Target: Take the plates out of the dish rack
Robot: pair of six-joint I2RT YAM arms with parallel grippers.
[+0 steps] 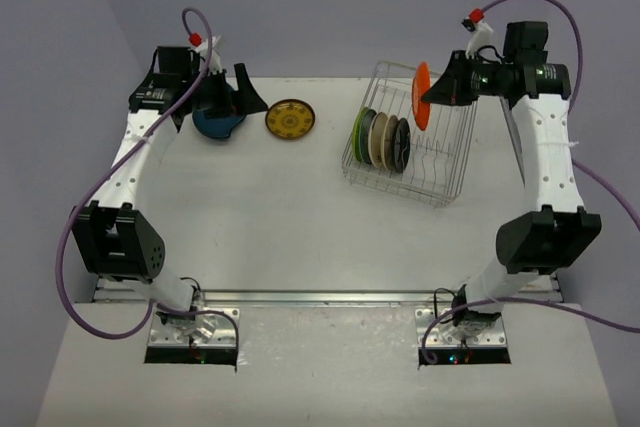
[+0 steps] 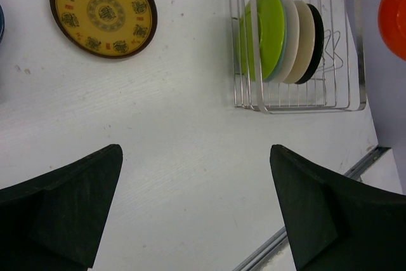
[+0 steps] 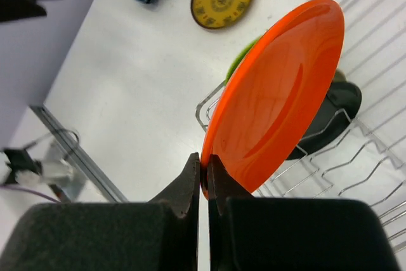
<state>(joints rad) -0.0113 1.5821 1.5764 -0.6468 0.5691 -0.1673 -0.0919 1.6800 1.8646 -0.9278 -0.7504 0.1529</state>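
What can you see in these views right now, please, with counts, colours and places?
silver wire dish rack: one, far right of table
lime green round plate: one, upright in rack
cream round plate: one, possibly two, upright beside green
black round plate: one, upright, end of row
orange round plate: one, held above rack
brownish-yellow patterned round plate: one, flat on table, left of rack
dark blue teardrop-shaped dish: one, flat, far left
white table: one
left hand: black, open, empty
right hand: black, shut on orange plate's rim
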